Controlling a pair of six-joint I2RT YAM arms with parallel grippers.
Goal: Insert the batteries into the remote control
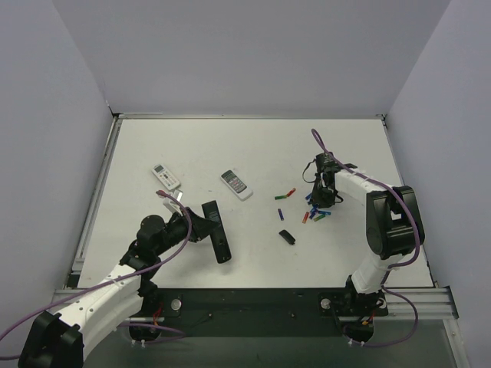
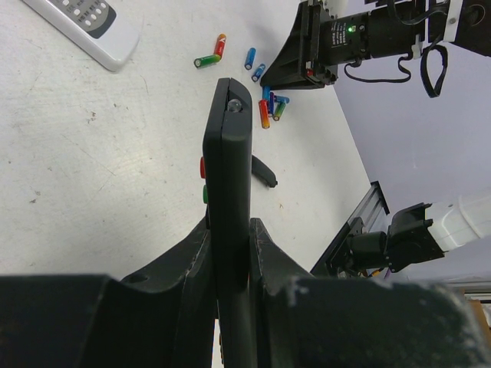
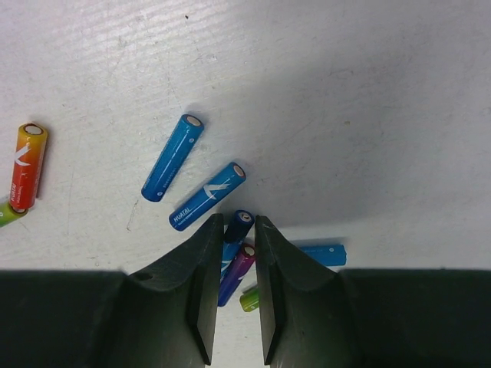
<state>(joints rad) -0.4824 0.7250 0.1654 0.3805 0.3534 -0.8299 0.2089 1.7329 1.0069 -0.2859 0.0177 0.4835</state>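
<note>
The long black remote control [image 2: 229, 153] is held up off the table, and my left gripper [image 2: 229, 230] is shut on its lower part; from above it is a dark bar [image 1: 217, 231] at the left-centre of the table. The batteries [image 1: 316, 215] lie scattered at the right. My right gripper [image 3: 238, 222] is down in that pile, its jaws narrowed onto a dark blue battery [image 3: 238, 227]. A purple battery [image 3: 236, 272] lies in the same gap below it, with a green one [image 3: 249, 299] further down. Two light blue batteries [image 3: 207, 195] lie just left of the fingers.
Two white remotes [image 1: 166, 178] [image 1: 235, 184] lie at the back left and centre. A small black cover [image 1: 287, 237] rests between the arms. A red-orange battery [image 3: 28, 165] lies apart to the left, and another blue one [image 3: 322, 254] lies right of the fingers.
</note>
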